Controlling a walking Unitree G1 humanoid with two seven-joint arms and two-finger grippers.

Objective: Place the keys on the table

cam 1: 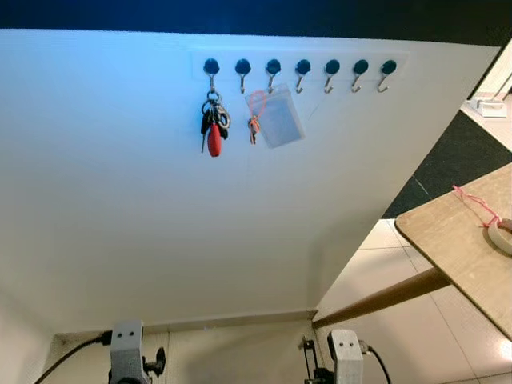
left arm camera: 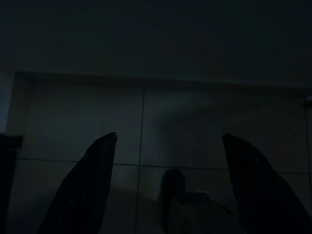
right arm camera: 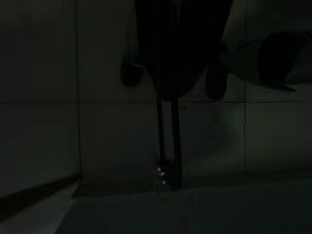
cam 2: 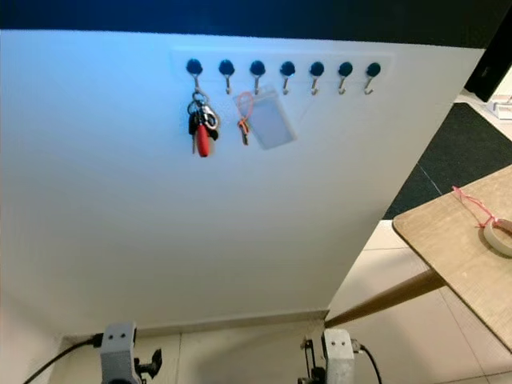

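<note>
White wall stands straight ahead, carrying a row of seven dark-capped hooks near its top. From the leftmost hook hang the keys, a bunch with black fobs, metal rings and a red tag at the bottom. From the third hook hangs a clear plastic card pouch, with an orange cord and a small key at its left edge, between the pouch and the bunch. At the right, nearer than the wall, a pale wooden table juts in on a slanting wooden leg; a roll of tape lies on its top with a red string just beside it. The keys are well apart from the table, up and to the left of it. Both arms hang low over the tiled floor. In the dark left wrist view, the left gripper has its two black fingers spread wide with nothing between them. In the right wrist view, the right gripper is lost in shadow, and I cannot tell how it is set.
</note>
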